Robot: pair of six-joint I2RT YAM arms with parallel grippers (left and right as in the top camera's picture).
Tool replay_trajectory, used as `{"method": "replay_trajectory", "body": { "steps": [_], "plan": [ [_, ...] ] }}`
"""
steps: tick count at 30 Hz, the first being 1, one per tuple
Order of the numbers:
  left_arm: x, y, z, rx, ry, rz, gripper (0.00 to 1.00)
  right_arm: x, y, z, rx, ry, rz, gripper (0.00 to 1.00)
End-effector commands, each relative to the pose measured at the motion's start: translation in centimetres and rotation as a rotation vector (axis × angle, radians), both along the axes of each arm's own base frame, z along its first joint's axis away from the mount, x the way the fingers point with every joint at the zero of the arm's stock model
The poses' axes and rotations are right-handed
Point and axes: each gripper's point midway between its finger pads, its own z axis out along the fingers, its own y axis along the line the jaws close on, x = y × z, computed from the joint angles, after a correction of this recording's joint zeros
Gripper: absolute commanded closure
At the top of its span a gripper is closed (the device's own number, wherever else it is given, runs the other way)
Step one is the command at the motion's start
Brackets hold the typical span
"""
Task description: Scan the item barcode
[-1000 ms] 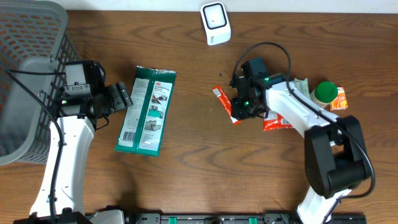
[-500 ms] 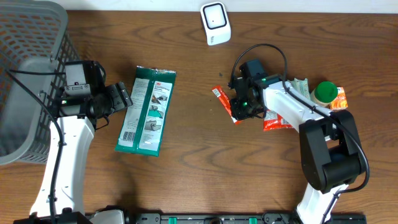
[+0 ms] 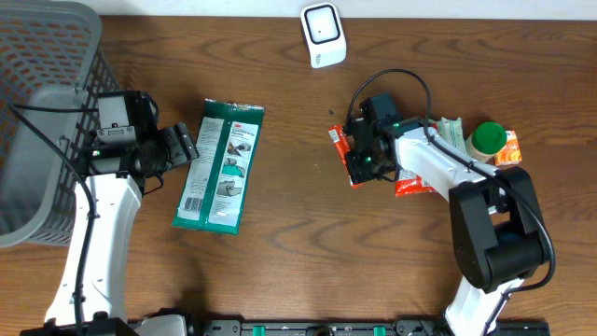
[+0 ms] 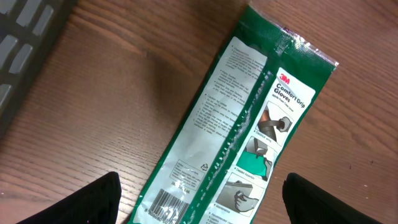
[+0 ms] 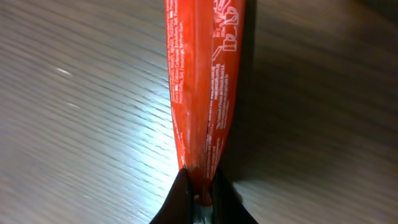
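On your left, the left tool [image 3: 189, 147] hovers with its jaws wide apart beside the flat, glossy green plastic glove pack [image 3: 220, 166] on the wood-grain counter [image 3: 280, 233]. Further right, the right tool [image 5: 199, 186] is clamped on the thin, creased red sachet [image 5: 202, 81], well below the rounded white scanner [image 3: 323, 35].

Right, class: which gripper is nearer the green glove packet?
Left. The left gripper sits open right beside the green glove packet; the right gripper is across the table, shut on a red sachet.

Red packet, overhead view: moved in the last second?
Yes. Against the white scanner, the upper end of the red packet swung right, toward the right gripper shut on it.
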Motion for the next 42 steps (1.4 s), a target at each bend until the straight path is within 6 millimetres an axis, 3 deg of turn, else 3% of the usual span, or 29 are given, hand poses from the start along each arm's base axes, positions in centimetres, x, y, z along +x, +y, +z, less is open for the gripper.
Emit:
{"method": "replay_trajectory", "body": {
  "steps": [1,4,6,10,15,18,25,31,34,38,42],
  "plan": [
    [0.1,0.3,0.1,0.019,-0.002,-0.011,0.16,2.4,-2.5,3.7,-0.229,-0.19,-0.028,0.99],
    [0.1,0.3,0.1,0.019,-0.002,-0.011,0.16,2.8,-4.1,6.1,-0.47,-0.325,-0.047,0.99],
    [0.1,0.3,0.1,0.019,-0.002,-0.011,0.16,2.2,-4.0,6.7,-0.577,-0.37,-0.042,0.99],
    [0.1,0.3,0.1,0.019,-0.002,-0.011,0.16,0.7,-2.3,6.5,-0.783,-0.47,0.018,0.99],
    [0.1,0.3,0.1,0.019,-0.002,-0.011,0.16,0.5,-0.6,7.2,-1.115,-0.681,0.138,0.99],
    [0.1,0.3,0.1,0.019,-0.002,-0.011,0.16,0.1,0.5,6.5,-1.211,-0.725,0.219,0.99],
    [0.1,0.3,0.1,0.019,-0.002,-0.011,0.16,-0.7,0.9,2.3,-1.262,-0.662,0.327,0.99],
    [0.1,0.3,0.1,0.019,-0.002,-0.011,0.16,-1.8,1.8,-0.3,-1.155,-0.576,0.353,0.98],
    [0.1,0.3,0.1,0.019,-0.002,-0.011,0.16,-2.4,2.5,-0.9,-1.115,-0.559,0.369,0.91],
    [0.1,0.3,0.1,0.019,-0.002,-0.011,0.16,-3.5,3.7,-2.4,-1.029,-0.504,0.394,0.73],
    [0.1,0.3,0.1,0.019,-0.002,-0.011,0.16,-3.9,4.0,-3.0,-0.985,-0.481,0.375,0.7]
  ]
}}
